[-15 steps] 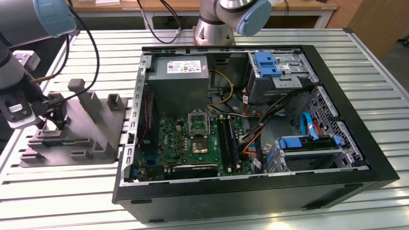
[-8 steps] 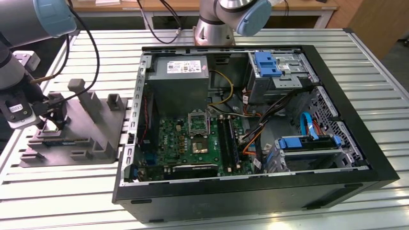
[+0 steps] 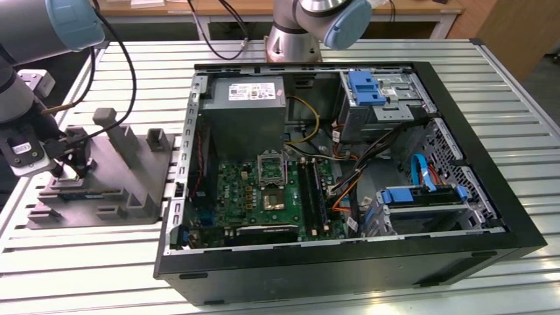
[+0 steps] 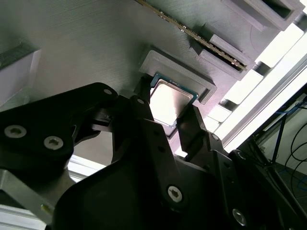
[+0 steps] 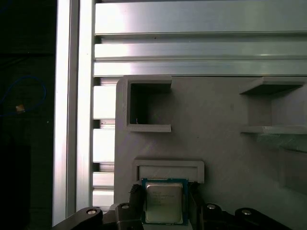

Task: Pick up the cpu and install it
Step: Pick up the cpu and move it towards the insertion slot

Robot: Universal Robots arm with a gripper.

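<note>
Slatted aluminium table (image 3: 88, 262), grey moulded holder (image 3: 131, 170), square cpu (image 5: 164, 202) in jaws

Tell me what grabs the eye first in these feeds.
The open black computer case dominates the exterior view, its green motherboard exposed. In the second wrist view, the shiny square cpu sits at the raised frame of the grey holder block, right at the gripper; that block stands at the exterior view's left, beside the case.
</note>
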